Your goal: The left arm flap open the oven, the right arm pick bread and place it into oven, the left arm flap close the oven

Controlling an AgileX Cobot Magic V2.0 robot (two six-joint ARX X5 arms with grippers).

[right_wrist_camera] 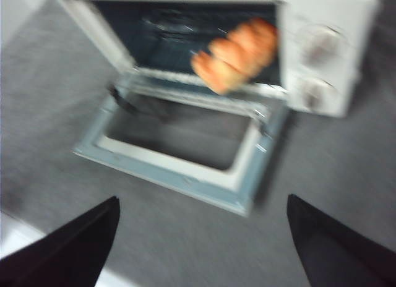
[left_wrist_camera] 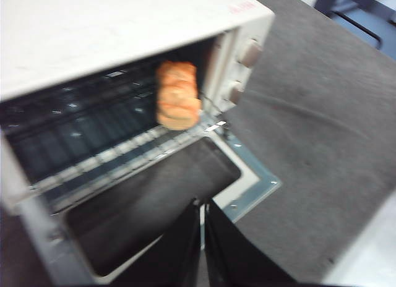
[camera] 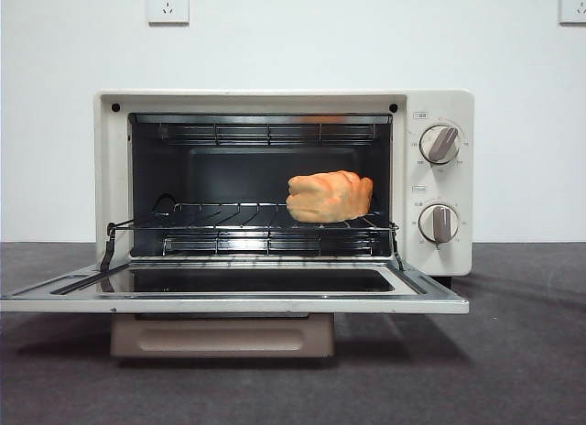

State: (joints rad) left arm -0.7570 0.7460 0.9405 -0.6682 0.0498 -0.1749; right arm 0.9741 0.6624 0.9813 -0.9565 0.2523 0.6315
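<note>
The cream-white oven (camera: 439, 109) stands in the middle of the front view with its glass door (camera: 229, 301) dropped flat toward me. The orange-brown bread (camera: 330, 196) rests on the wire rack in the right half of the cavity. No arm shows in the front view. In the left wrist view my left gripper (left_wrist_camera: 203, 206) is shut and empty, hovering above the lowered door (left_wrist_camera: 154, 206), with the bread (left_wrist_camera: 177, 94) beyond it. My right gripper (right_wrist_camera: 201, 213) is open and empty, held back from the oven (right_wrist_camera: 328, 46) over the table, facing the door (right_wrist_camera: 185, 175) and the bread (right_wrist_camera: 238, 52).
The oven sits on a dark grey tabletop (camera: 513, 352) before a white wall with two sockets (camera: 168, 2). Two beige knobs (camera: 441, 143) are on the oven's right panel. The beige bar handle (camera: 222, 336) hangs under the lowered door's front edge.
</note>
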